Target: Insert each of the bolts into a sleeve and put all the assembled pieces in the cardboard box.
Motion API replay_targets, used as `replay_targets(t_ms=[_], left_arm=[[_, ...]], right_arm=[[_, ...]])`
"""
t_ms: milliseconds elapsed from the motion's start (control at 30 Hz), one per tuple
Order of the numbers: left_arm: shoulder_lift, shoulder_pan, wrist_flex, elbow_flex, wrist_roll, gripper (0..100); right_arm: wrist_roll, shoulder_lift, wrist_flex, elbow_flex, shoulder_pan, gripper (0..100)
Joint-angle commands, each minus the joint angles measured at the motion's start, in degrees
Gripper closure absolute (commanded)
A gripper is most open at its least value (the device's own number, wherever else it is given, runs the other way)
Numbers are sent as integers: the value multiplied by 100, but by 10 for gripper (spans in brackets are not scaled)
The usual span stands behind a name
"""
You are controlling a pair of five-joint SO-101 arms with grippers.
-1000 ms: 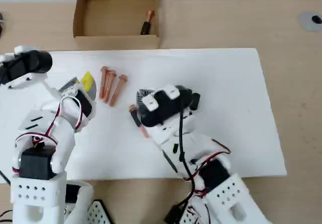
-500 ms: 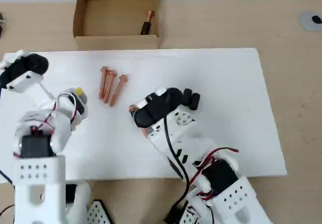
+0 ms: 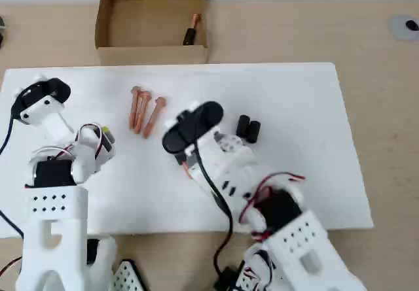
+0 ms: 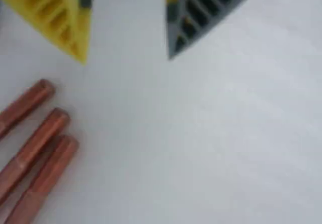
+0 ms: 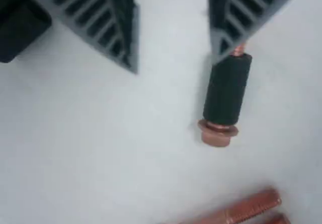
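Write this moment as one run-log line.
left gripper: open | right gripper: open, beside assembled piece | loose bolts: three | cardboard box: one assembly inside

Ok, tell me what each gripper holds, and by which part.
Nothing. Left gripper and right gripper are both open; the sleeved bolt lies on the sheet.

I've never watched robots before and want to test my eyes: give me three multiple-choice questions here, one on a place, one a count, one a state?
1. Where do the two empty black sleeves lie?
A) on the white board
B) on the floor
C) in a drawer

2. How many bare copper bolts lie together?
A) one
B) three
C) six

3. The right hand is:
A) shut on a bolt
B) shut on a sleeve
C) open

Answers: 1 A, they rest on the board; 2 B, three shafts lie side by side; 3 C, its fingers stand wide apart.
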Motion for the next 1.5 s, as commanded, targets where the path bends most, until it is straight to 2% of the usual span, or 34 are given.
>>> replay_targets(t_ms=[0,167,367,433,533,700,967,1467], left_arm=[[4,-88,-44,-18,-18,879],[4,-88,-44,0,-18,879],[4,-88,-44,0,-18,879],[4,-88,-44,0,-18,879],[4,-88,-44,0,-18,879],[4,-88,-44,0,-18,879],[4,-615,-44,0,-114,879],[4,-651,-18,-35,-264,881]], right_arm=[[18,690,88,-505,22,905],[-404,1560,360,-875,22,904],[-378,2457,404,-1420,22,902],[-378,2862,404,-1578,13,869],[-422,3468,404,-1868,-145,813],[-888,4189,360,-2422,-602,810],[-905,5262,352,-3046,-673,810],[-862,6211,-9,-3319,-611,807]])
